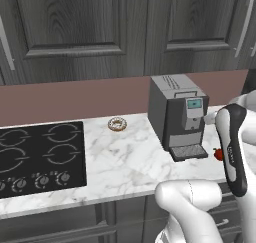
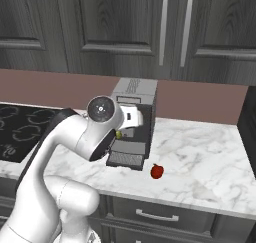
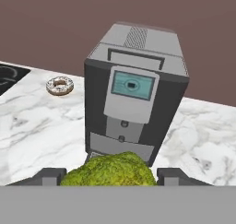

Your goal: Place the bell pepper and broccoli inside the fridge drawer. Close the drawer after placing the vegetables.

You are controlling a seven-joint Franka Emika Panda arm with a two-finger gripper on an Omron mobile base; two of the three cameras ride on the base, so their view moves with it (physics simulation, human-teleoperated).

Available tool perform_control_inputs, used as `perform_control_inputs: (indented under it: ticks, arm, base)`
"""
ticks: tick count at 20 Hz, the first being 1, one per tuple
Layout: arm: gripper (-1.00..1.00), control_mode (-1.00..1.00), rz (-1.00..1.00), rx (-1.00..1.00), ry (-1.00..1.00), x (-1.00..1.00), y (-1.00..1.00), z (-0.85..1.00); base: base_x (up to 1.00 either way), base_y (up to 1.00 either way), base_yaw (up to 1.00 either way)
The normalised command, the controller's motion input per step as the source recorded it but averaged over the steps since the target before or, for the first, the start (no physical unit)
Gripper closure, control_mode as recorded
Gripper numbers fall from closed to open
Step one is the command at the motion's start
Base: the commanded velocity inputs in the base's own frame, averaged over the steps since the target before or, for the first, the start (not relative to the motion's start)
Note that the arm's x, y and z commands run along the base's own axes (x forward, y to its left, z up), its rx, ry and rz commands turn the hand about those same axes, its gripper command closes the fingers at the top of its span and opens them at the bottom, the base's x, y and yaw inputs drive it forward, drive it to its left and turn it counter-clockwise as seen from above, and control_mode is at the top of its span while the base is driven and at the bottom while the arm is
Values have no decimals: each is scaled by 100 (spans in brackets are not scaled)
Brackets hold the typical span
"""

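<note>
Green broccoli (image 3: pixel 109 170) clamped between my end effector (image 3: pixel 110 176) fingers, lower centre of hand view; red bell pepper (image 2: pixel 157 171) on marble worktop (image 2: pixel 200 157), lower right of coffee machine (image 2: pixel 134 122).

A kitchen: white marble counter (image 1: pixel 125 157), black stove (image 1: pixel 37 157) at lower left, grey coffee machine (image 1: pixel 177 114) in the middle, dark cupboards (image 1: pixel 75 27) along the top

Bench (image 1: pixel 125 159): white marble, grey veining, polished. Cabinet doors (image 1: pixel 75 22): dark wood grain, matt. Coffee machine (image 3: pixel 133 98): matt grey casing, glossy screen. Cooktop (image 1: pixel 40 154): black, smooth. Bell pepper (image 2: pixel 157 171): glossy red. Broccoli (image 3: pixel 110 171): rough, bumpy green. Donut (image 3: pixel 60 85): pale glaze, speckled.
</note>
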Motion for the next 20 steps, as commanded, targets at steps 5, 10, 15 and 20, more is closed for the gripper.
perform_control_inputs:
  ticks: [5, 10, 15, 20]
  arm:
    - [100, -100, 0, 0, 0, -22, 23, 25]
    - [100, 100, 0, 0, 0, -17, 37, 25]
    - [100, 100, 0, 0, 0, 0, 0, 0]
    - [100, 100, 0, 0, 0, 0, 0, 0]
  base:
    - [0, 0, 0]
    - [-5, 10, 0]
    - [-42, 30, 0]
    - [-71, 4, -12]
